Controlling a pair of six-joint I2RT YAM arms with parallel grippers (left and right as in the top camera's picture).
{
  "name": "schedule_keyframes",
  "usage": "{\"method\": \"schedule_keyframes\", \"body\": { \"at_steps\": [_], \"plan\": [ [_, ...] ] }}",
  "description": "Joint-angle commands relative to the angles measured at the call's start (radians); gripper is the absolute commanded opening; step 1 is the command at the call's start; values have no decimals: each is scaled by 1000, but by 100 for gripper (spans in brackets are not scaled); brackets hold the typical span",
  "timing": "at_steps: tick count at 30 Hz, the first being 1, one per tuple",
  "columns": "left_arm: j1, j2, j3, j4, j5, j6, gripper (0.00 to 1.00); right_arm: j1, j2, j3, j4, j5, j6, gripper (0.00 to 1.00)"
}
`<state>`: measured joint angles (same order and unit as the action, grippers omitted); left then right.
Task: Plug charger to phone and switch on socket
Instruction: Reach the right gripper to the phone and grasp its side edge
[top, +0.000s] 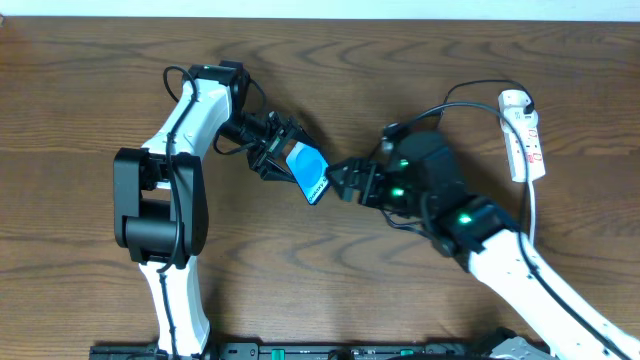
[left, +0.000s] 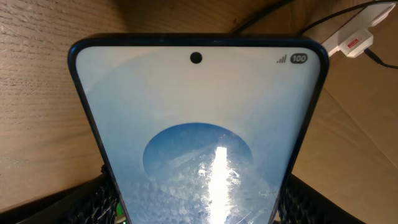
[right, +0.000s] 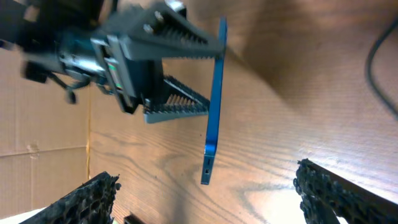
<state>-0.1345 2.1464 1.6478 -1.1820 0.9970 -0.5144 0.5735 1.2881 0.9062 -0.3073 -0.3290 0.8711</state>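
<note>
My left gripper (top: 272, 150) is shut on the phone (top: 308, 171) and holds it tilted above the table. The phone's blue screen fills the left wrist view (left: 199, 137), with the jaws (left: 199, 214) on both its sides. In the right wrist view the phone (right: 214, 93) shows edge-on, its port end pointing at my right gripper (right: 206, 177). That gripper is open, its fingers wide apart and empty, and sits just off the phone's lower end in the overhead view (top: 345, 181). The charger's black cable (top: 470, 102) runs from the socket (top: 524, 135) toward my right arm. Its connector is hidden.
The white power strip lies at the table's far right with a white cord (top: 533, 215) trailing toward the front. It also shows in the left wrist view (left: 354, 40). The black cable crosses the right wrist view's corner (right: 376, 62). A black rail (top: 300, 352) runs along the front edge.
</note>
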Motion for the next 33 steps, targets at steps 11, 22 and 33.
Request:
{"method": "schedule_keyframes", "body": {
  "at_steps": [11, 22, 33],
  "plan": [
    [0, -32, 4, -11, 43, 24, 59, 197, 194, 15, 130, 399, 265, 74],
    [0, -32, 3, -10, 43, 24, 59, 207, 305, 15, 306, 387, 270, 45],
    [0, -32, 3, -10, 42, 24, 59, 210, 306, 15, 314, 346, 270, 9]
  ]
}}
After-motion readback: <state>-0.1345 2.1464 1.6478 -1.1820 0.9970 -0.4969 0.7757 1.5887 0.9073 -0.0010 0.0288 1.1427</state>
